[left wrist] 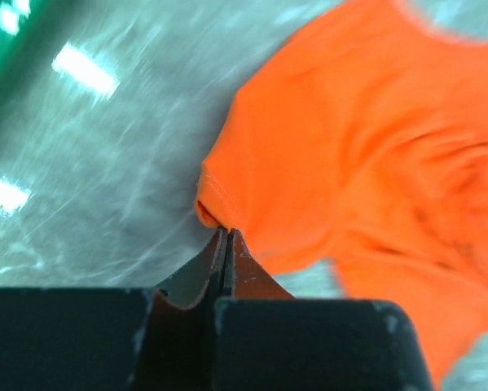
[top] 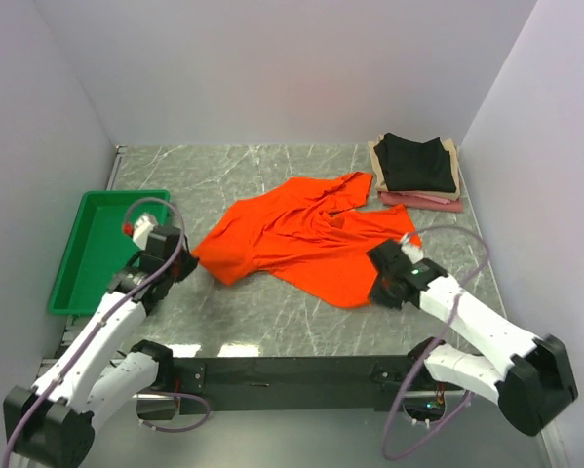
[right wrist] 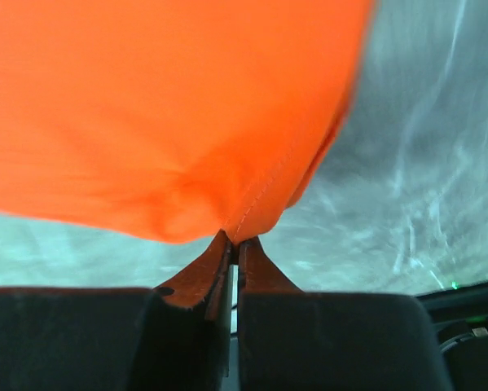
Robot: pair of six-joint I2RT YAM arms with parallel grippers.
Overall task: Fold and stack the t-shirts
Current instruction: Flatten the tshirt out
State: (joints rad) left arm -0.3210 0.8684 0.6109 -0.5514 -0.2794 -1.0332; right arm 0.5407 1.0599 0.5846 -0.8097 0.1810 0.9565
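Observation:
A large bright orange t-shirt [top: 301, 234] lies crumpled across the middle of the marble table. My left gripper [top: 190, 261] is shut on its left corner; in the left wrist view the jaws [left wrist: 226, 231] pinch the hem of the orange cloth [left wrist: 366, 155]. At the shirt's near right edge my right gripper [top: 373, 289] is shut on the cloth. The right wrist view shows the tips [right wrist: 234, 240] clamping a stitched hem of the orange cloth [right wrist: 162, 106], which hangs lifted over the table. A folded stack of t-shirts, black [top: 418, 164] over beige and pink [top: 420, 200], sits at the back right.
A green plastic tray [top: 97, 249] stands at the left edge beside the left arm. White walls close the table at left, back and right. A black rail [top: 292, 370] runs along the near edge between the arm bases.

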